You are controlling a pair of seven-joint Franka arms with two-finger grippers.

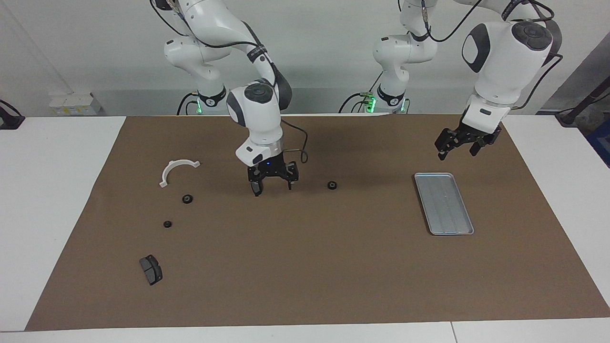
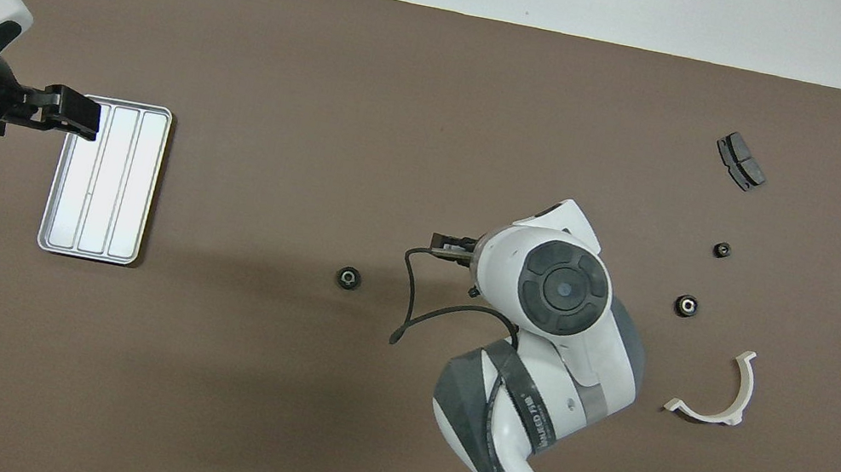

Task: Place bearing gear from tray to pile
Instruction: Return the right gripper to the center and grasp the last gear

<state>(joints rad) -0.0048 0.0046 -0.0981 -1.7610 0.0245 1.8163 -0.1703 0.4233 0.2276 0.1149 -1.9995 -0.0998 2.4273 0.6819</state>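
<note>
The silver tray point(image 1: 443, 203) lies toward the left arm's end of the mat with nothing in it. One bearing gear point(image 1: 332, 185) sits alone mid-mat. Two more bearing gears point(image 1: 187, 198) point(image 1: 167, 224) lie in the pile at the right arm's end, with a white half-ring bracket point(image 1: 177, 169) and a dark brake pad point(image 1: 151, 269). My right gripper point(image 1: 272, 185) hangs open low over the mat's middle, beside the lone gear, and mostly hides a second brake pad point(image 1: 257, 190). My left gripper point(image 1: 457, 147) waits open near the tray.
The brown mat point(image 1: 305, 267) covers the table, with white tabletop point(image 1: 52, 190) at both ends. In the overhead view the right arm's wrist point(image 2: 563, 287) covers the mat around the middle brake pad. A loose cable point(image 2: 417, 305) loops from it.
</note>
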